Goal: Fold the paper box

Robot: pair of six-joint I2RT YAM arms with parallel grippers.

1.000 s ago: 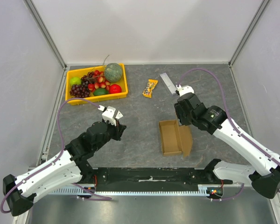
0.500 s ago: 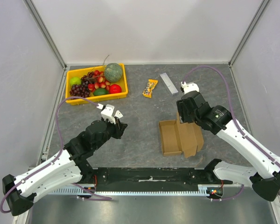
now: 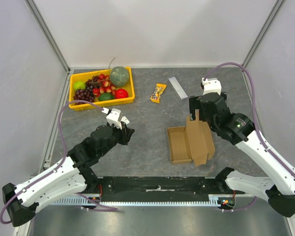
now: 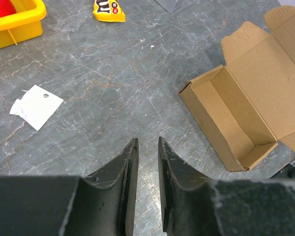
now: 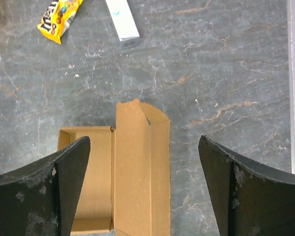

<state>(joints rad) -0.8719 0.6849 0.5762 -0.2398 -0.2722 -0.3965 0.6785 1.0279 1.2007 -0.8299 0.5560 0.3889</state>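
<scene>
The paper box (image 3: 179, 145) sits near the front middle of the table. Its tray is open upward, and the lid is folded out to its right with the tabs loose. My right gripper (image 5: 143, 141) hangs above the lid, fingers spread wide and empty. My left gripper (image 4: 147, 142) is well apart to the left, with only a slit between its fingers and nothing in it. Nothing pins the light tray, so pushing the lid over one-handed could slide or tip the box. The tabs might also buckle instead of tucking in.
</scene>
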